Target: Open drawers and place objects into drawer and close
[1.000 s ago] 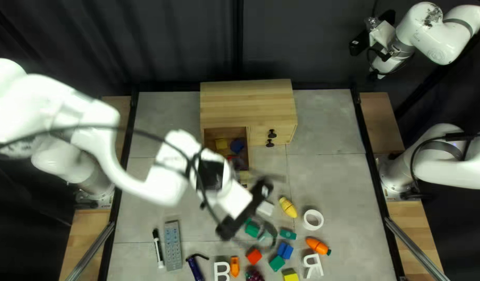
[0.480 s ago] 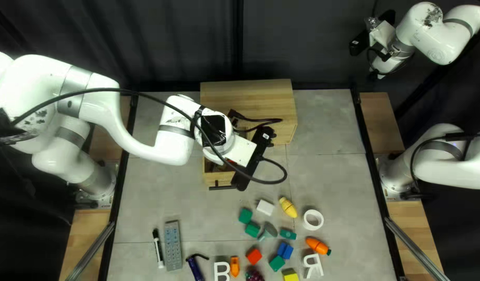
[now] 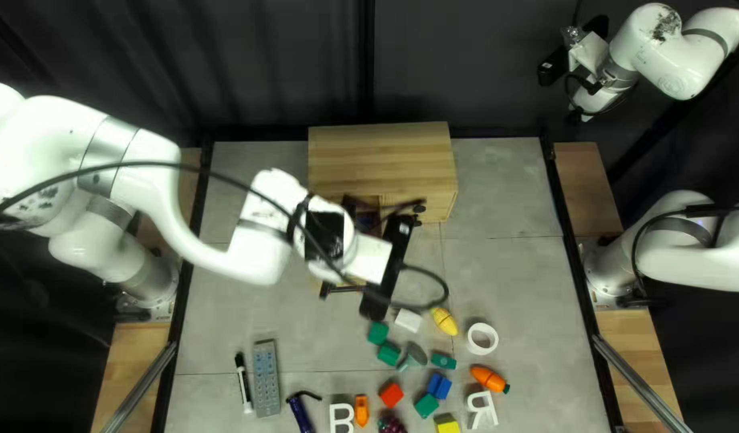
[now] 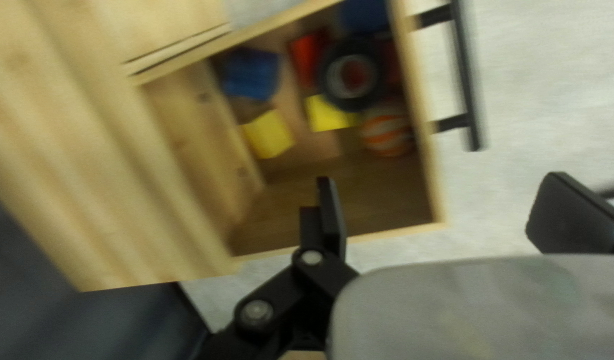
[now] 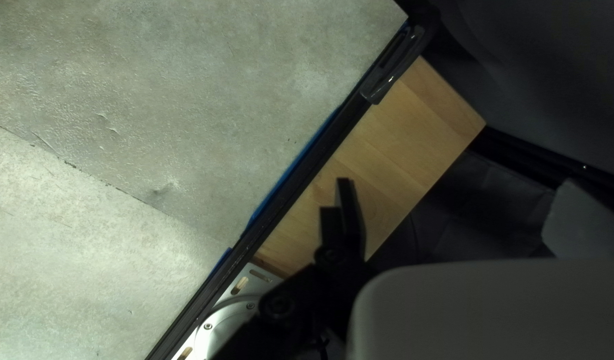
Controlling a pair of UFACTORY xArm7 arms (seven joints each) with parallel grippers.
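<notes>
Clock set on the cabinet point(image 3: 381, 156), top left view, 12 toward the far curtain.

Drawer point(image 4: 300, 167): pulled out at 6–7 o'clock. Contents per left wrist view: blue block point(image 4: 251, 73), red block point(image 4: 307, 57), two yellow blocks point(image 4: 268, 135), black ring point(image 4: 335, 75), orange-and-white striped ball point(image 4: 387, 133). Bar handle point(image 4: 468, 87) on its front.

Left gripper point(image 3: 388, 269): 6 o'clock, jaws wide apart, nothing gripped — one finger point(image 4: 331, 213) overlaps the drawer's interior, the other lies past its front.

Right gripper point(image 3: 554, 67): 2 o'clock, raised, jaws apart, nothing gripped.

Loose on table: remote point(image 3: 267, 377) at 7; white ring point(image 3: 471, 339) and carrot point(image 3: 488, 378) at 5; red block point(image 3: 392, 395) at 6.
</notes>
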